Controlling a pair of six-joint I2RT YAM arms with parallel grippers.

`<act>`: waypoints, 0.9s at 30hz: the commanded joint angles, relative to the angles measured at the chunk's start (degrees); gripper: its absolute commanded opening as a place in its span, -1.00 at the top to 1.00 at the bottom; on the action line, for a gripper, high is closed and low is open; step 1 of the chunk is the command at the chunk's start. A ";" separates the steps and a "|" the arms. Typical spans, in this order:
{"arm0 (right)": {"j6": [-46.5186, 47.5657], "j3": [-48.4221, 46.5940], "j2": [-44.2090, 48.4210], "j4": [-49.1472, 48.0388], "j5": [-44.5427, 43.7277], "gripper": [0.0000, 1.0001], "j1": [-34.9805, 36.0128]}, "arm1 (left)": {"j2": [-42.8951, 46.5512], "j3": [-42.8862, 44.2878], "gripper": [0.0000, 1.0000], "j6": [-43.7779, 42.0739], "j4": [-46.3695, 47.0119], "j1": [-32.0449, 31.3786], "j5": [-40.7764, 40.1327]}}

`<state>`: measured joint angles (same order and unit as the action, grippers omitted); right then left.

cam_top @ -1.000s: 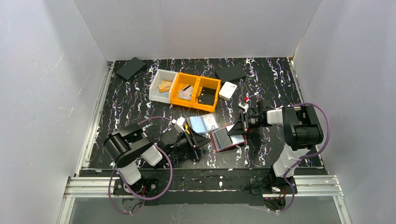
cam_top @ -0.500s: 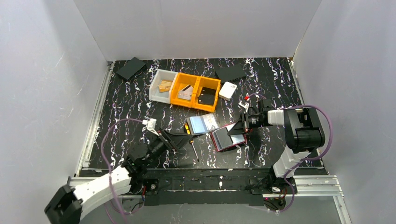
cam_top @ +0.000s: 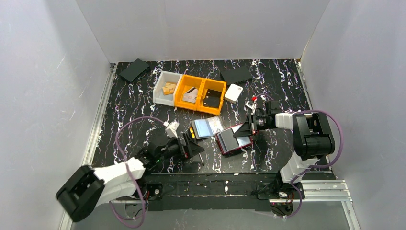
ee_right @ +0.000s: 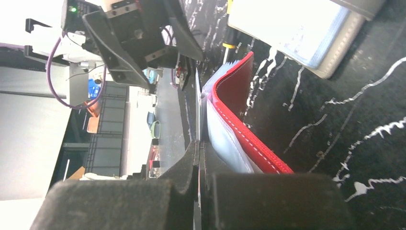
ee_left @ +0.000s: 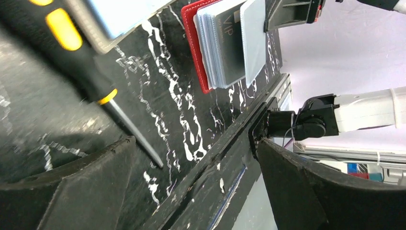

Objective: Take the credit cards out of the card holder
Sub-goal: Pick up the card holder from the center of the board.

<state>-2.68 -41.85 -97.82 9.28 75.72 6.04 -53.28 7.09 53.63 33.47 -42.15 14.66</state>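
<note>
- The red card holder [cam_top: 232,143] lies open on the worktop [cam_top: 129,110], its clear sleeves stacked, with a dark "VIP" card [ee_left: 229,48] uppermost.
- A pale grey card [ee_left: 254,40] is lifted off that stack, one edge pinched in the right end effector [cam_top: 247,130].

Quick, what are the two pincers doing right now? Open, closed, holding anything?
Left pincer: open, empty.
Right pincer: closed on a thin pale sheet of the red card holder; card or sleeve, cannot tell.

Left arm [cam_top: 107,178] and right arm [cam_top: 311,136] show white links, black joints, purple cables [cam_top: 143,118]. Left gripper [ee_left: 194,143] fingers [ee_left: 325,191] seem matte black.
</note>
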 commanded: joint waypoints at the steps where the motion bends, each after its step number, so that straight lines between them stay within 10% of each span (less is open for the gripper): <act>1: -2.85 -1.83 3.36 -2.81 6.90 0.97 -0.15 | -12.93 6.70 -0.97 -0.53 13.06 -0.81 7.23; 27: 2.50 -9.71 6.38 13.17 9.36 0.97 -0.27 | -44.68 15.33 -0.71 3.59 43.47 -5.29 8.76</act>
<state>-1.61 -48.88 -94.32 17.93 81.60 5.96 -96.16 21.15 56.21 70.37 -47.27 24.34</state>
